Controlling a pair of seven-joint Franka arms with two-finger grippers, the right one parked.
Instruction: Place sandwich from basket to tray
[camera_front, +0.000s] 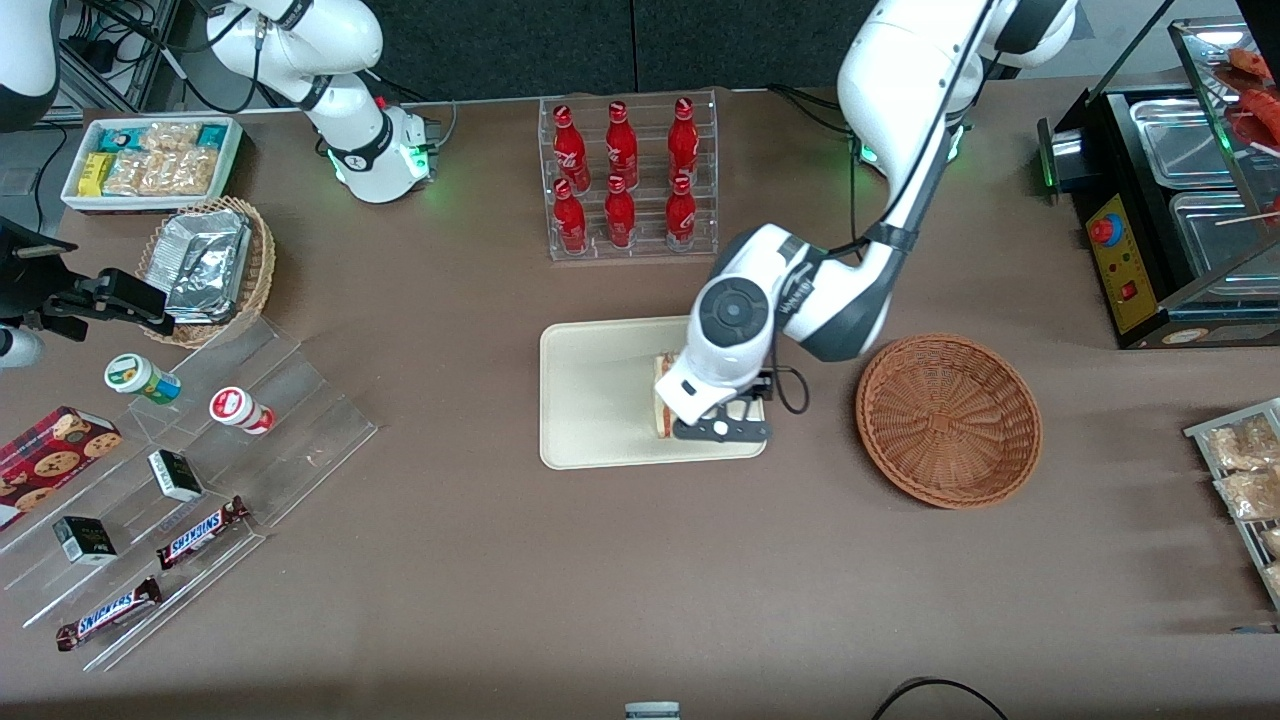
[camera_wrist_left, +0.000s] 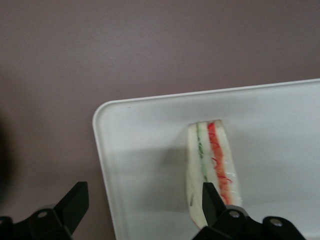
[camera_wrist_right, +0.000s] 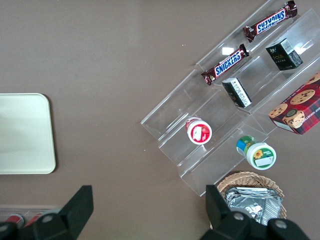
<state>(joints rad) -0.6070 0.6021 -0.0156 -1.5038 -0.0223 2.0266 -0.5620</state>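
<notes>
The sandwich (camera_front: 661, 398), a pale bread wedge with red and green filling layers, rests on the cream tray (camera_front: 598, 392) near the tray's middle. My left gripper (camera_front: 716, 428) hangs well above the tray's end that faces the basket and partly covers the sandwich. In the left wrist view the gripper (camera_wrist_left: 144, 189) is open, its two black fingers wide apart, one over the tray (camera_wrist_left: 145, 145) and one past its edge. One fingertip (camera_wrist_left: 209, 195) shows in front of the sandwich (camera_wrist_left: 212, 152); nothing lies between the fingers. The reddish-brown wicker basket (camera_front: 948, 420) sits beside the tray toward the working arm's end, with nothing in it.
A clear rack of red bottles (camera_front: 627, 175) stands farther from the front camera than the tray. Toward the parked arm's end are a tan foil-packet basket (camera_front: 208, 265), a white snack bin (camera_front: 150, 160) and clear shelves (camera_front: 180, 470). A black food warmer (camera_front: 1170, 210) stands toward the working arm's end.
</notes>
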